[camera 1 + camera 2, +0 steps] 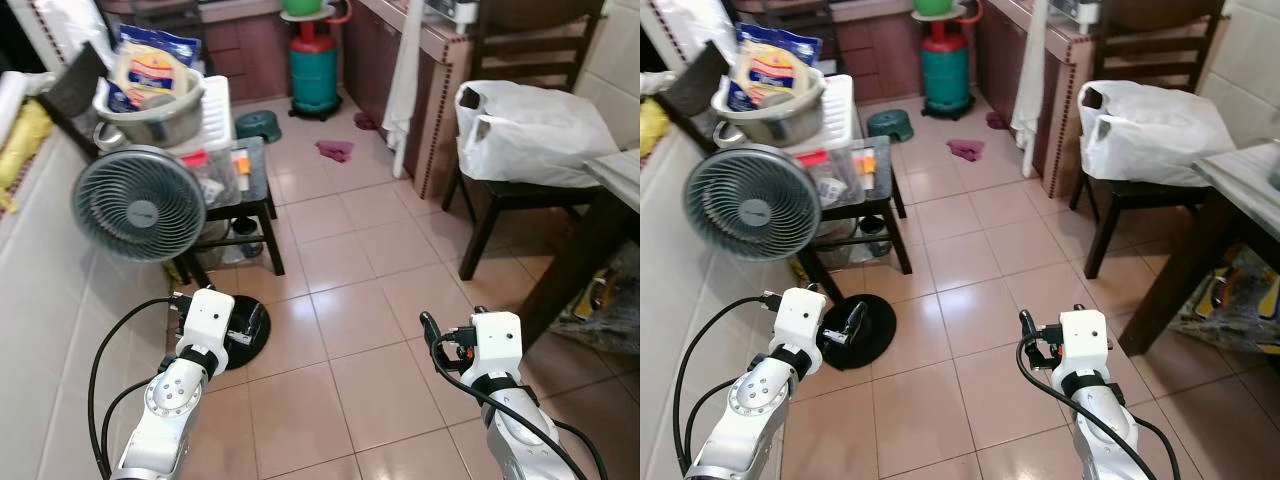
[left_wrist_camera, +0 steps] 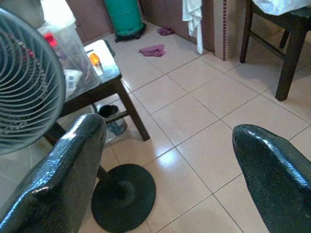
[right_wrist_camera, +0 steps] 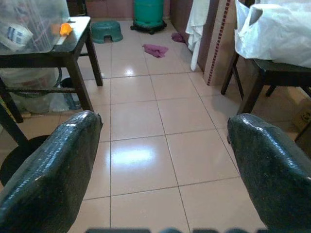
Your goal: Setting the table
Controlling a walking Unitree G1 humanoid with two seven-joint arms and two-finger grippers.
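Floor: tiled kitchen floor [image 1: 350,310], under both pincers.
Left pincer [image 2: 165,160]: fingers apart, empty.
Right pincer [image 3: 163,160]: fingers apart, empty.
Table [image 1: 620,170]: ahead-right of right pincer.
Advice: approach table first, avoid chair [image 1: 500,195].

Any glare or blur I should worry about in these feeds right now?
Right wrist view: bright glare patch on the floor tiles, fingers close and soft. Left wrist view: fan near and slightly blurred. Eye views: sharp and evenly lit, mild sheen on tiles.
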